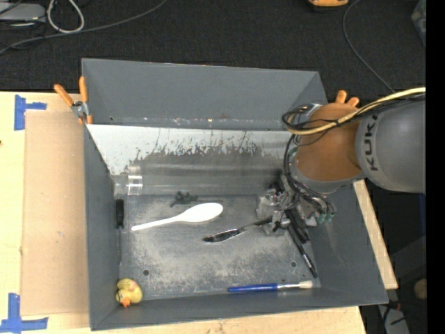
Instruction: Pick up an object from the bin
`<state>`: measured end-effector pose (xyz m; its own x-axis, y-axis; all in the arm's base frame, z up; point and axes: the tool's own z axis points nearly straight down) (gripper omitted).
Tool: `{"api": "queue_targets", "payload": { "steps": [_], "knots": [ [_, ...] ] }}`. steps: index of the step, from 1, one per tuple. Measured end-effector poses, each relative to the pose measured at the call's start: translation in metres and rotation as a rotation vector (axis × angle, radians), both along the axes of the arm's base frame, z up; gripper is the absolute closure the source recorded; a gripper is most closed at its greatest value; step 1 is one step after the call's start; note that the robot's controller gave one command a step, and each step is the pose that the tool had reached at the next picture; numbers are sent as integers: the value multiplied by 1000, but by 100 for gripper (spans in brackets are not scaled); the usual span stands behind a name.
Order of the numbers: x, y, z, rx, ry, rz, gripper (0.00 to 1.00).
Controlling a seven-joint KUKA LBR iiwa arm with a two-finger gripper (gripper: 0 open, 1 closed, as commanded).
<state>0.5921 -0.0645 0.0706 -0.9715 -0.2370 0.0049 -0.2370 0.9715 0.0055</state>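
Dim overall, with the carpet point(208, 19) round the bin point(101, 242) close to black. Lit from above, by the look of it: a pale, bright band across the lower part of the far wall point(181, 134), the upper part left flat grey. Soft sheen on the arm's grey shell point(396, 145); faint glints along the clear tube point(201, 179). White spoon point(184, 216) brightest on the floor. Deep shadow under the wrist at the right, with dark parts there merging together.
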Motion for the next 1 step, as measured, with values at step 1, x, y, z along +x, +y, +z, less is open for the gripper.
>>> {"api": "queue_targets", "payload": {
  "steps": [1],
  "knots": [
    [0,0,0,0,0,0,100]
  ]
}}
